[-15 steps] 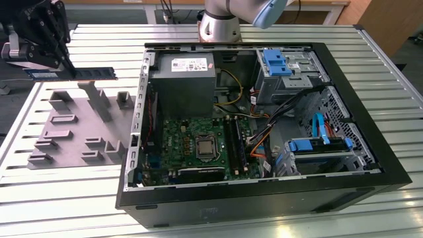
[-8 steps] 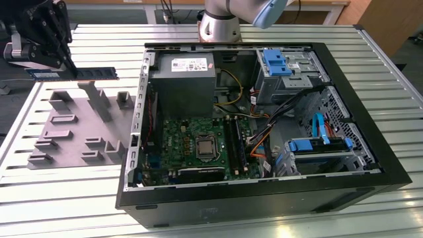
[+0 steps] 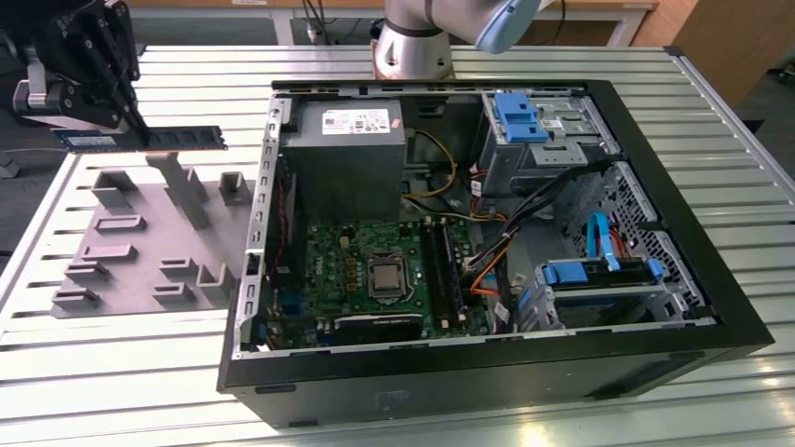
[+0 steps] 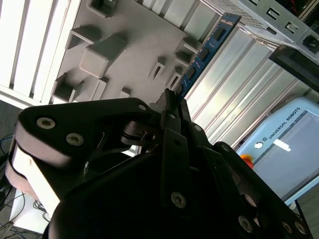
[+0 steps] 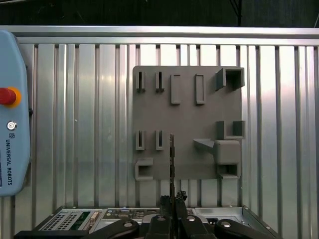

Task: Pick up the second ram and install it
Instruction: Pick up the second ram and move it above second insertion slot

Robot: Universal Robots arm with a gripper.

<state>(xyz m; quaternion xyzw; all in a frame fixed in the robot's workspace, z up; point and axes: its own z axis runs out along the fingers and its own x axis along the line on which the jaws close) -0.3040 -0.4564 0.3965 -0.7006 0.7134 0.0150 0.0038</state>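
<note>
Ribbed aluminium table [image 3: 125,382] takes up the work area, with an open computer case [image 3: 497,358] lying on its side and the arm's round base [image 3: 416,47] behind it. Off the case's side on the exterior view's left hangs the black gripper [image 3: 140,135], its fingers clamped on the memory stick [image 3: 186,138]. The stick is held level and on edge, clear of the table. It pokes out on both sides of the fingers, the longer part pointing toward the case.

Directly beneath the gripper lies a grey holder plate [image 3: 130,251] with raised blocks, narrow slots and upright posts. The tallest post [image 3: 174,182] is the nearest thing below the stick.

Between the gripper and the green circuit board [image 3: 360,270] inside the case stands the case's metal side wall [image 3: 263,205]. Beyond that wall from the gripper, a grey power box [image 3: 342,154] sits next to the board. Long black slots [image 3: 441,275] run along the board's farther edge, and orange and black cables [image 3: 491,256] crowd the space just past them. Bright blue latches [image 3: 516,116] mark the drive bays on the side of the case farthest from the gripper.

In the first wrist view a pale blue-grey handheld controller [image 5: 12,124] with a red button [image 5: 6,95] lies on the table. It is well apart from the gripper, off to one side of the holder plate.
</note>
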